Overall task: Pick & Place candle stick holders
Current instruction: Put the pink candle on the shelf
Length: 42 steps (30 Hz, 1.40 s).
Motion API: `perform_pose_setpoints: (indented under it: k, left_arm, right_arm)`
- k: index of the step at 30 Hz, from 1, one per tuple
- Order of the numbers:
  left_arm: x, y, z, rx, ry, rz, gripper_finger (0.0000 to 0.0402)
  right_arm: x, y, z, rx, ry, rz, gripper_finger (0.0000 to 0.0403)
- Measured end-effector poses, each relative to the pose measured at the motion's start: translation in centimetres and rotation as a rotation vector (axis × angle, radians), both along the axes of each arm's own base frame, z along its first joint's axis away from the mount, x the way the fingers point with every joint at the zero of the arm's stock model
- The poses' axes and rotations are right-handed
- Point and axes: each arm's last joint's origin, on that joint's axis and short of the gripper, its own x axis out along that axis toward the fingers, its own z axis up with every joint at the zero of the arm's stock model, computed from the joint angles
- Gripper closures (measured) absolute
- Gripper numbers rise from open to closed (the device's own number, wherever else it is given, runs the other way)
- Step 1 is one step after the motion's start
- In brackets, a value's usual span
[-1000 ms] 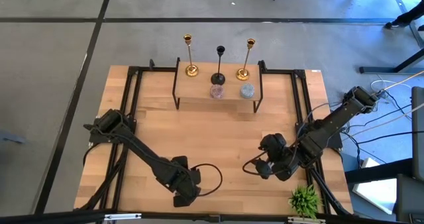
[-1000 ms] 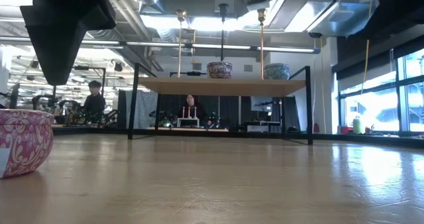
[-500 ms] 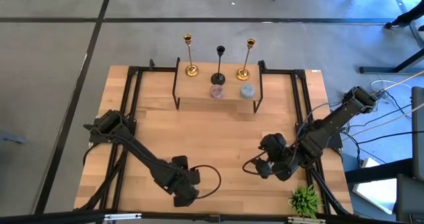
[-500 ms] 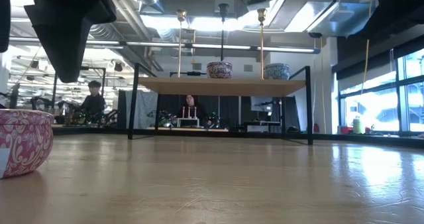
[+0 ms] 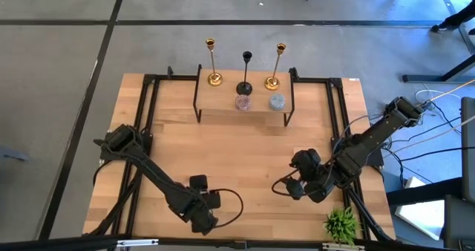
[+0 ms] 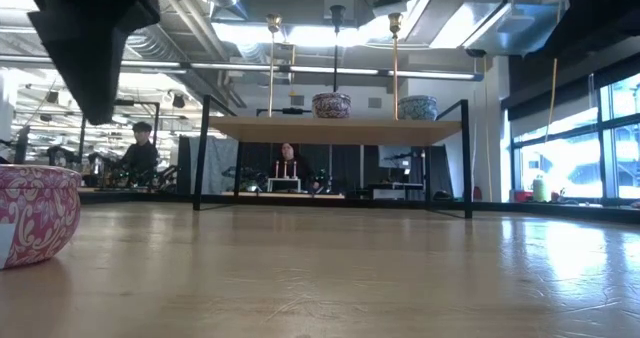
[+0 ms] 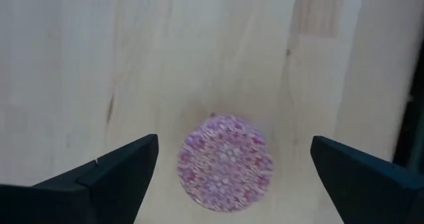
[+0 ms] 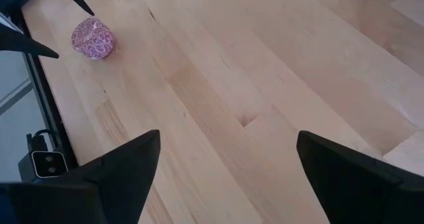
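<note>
Left hand (image 5: 202, 215), lower left-centre of the high view, hovers over the pink holder (image 7: 225, 162). In the left wrist view its fingers (image 7: 109, 174) are spread wide w/ the holder between and below them, nothing gripped. The holder sits on bare wood near the front edge of the surface (image 5: 245, 154); it also shows at the far left of the low view, resting flat, and top left of the right wrist view.

Handling, as a judgement: squat, round, looks like glazed ceramic w/ a floral pattern, so stiff, prob. a bit heavy for its bulk, slick on the sides, and chips if dropped. Best hold: fingers either side of the widest part of the round wall, coming straight down, centred, so it doesn't squirt out sideways. Firm but not hard squeeze.

Upper middle of the high view: a raised shelf (image 5: 245, 111) carries the rest: gold stick (image 5: 213, 62), black stick (image 5: 246, 73), second gold stick (image 5: 276, 65), w/ the purple holder (image 5: 243, 102) and light blue holder (image 5: 276, 102) in front. The tall ones look top-heavy and tippy, so set the pink one down clear of their bases.

Right hand (image 5: 297, 186), lower right of the high view, waits above the surface; right wrist view shows its fingers (image 8: 109, 174) wide apart and empty. Green plant (image 5: 341, 223) in the bottom right corner.
</note>
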Motion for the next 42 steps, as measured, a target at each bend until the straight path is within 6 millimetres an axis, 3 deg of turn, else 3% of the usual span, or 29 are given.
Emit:
perform_pose_setpoints:
  k: [17,31,42]
  left_arm:
    - [-0.8,-1.4,-4.1,0.123,0.137,-0.040,0.0008]
    - [-1.0,-1.7,-4.2,0.036,0.193,-0.021,0.0009]
    - [0.0,-1.6,-4.2,0.033,0.138,-0.127,0.0009]
  right_arm:
    - [0.0,0.0,0.0,0.000,-0.002,-0.001,0.0045]
    - [0.0,0.0,0.0,0.001,0.000,0.004,0.0045]
    - [0.2,0.0,0.1,-0.015,-0.032,-0.011,0.0045]
